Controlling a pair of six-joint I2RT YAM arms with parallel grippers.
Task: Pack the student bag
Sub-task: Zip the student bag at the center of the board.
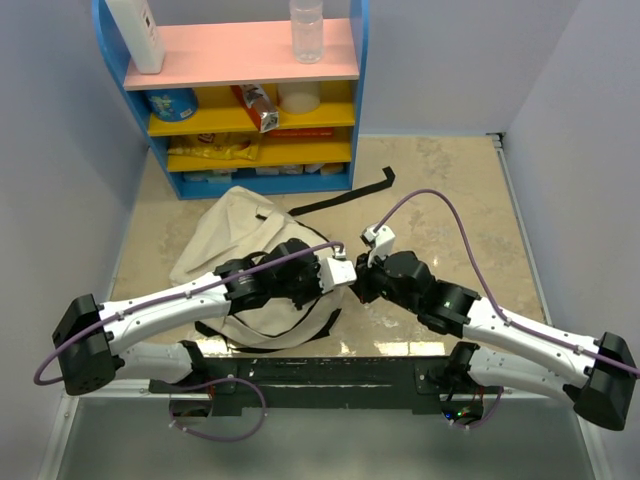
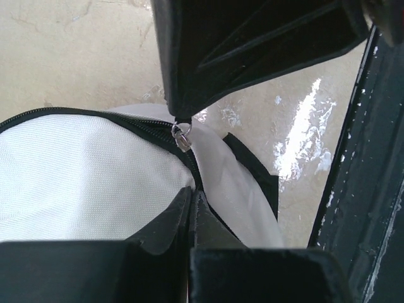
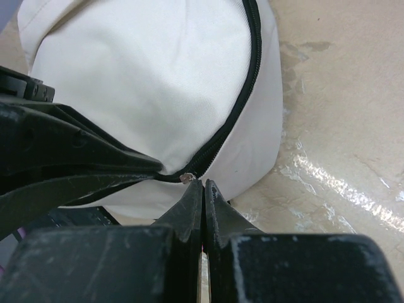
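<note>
The student bag [image 1: 232, 240] is a beige fabric backpack with a black zipper, lying on the table left of centre. Both grippers meet at its right-hand edge. My right gripper [image 3: 203, 184] is shut, its tips pinching the small metal zipper pull [image 3: 187, 178]. From the left wrist view, that pull [image 2: 182, 136] hangs at the right gripper's tip. My left gripper [image 2: 192, 197] is shut on the bag's zipper seam [image 2: 126, 123] just behind the pull. The bag's cream fabric [image 2: 82, 177] fills the left of that view. What is inside the bag is hidden.
A blue shelf unit [image 1: 250, 60] with a pink top stands at the back. It carries a clear bottle [image 1: 307, 30], a white container [image 1: 135, 35] and snack packs. A loose black strap [image 1: 345, 195] lies behind the bag. A black rail [image 1: 330, 365] runs along the near edge.
</note>
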